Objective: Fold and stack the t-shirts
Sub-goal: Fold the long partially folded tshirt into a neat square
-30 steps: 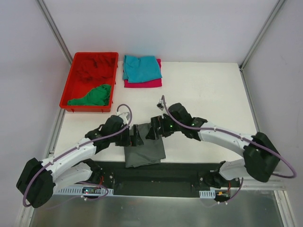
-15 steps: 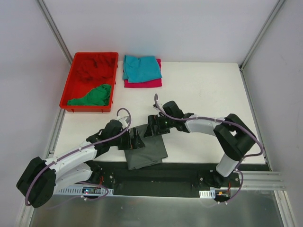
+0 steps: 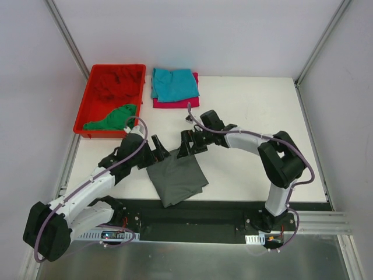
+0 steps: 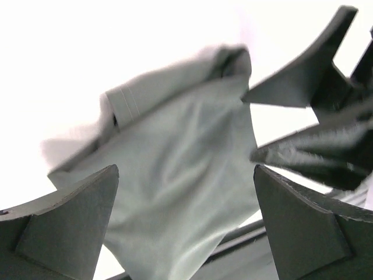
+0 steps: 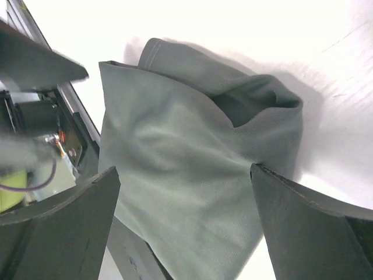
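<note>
Bare tabletop (image 3: 256, 111) stretches wide across the right and far right. Far left, the red bin (image 3: 105, 134) blocks passage, with stacked shirts (image 3: 175, 86) just right of it. The grey shirt (image 3: 178, 181) covers the near centre.

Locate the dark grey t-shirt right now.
In the top view, the dark grey t-shirt lies at the near edge of the table, left of centre, with the left end effector and right end effector by its far corners.
</note>
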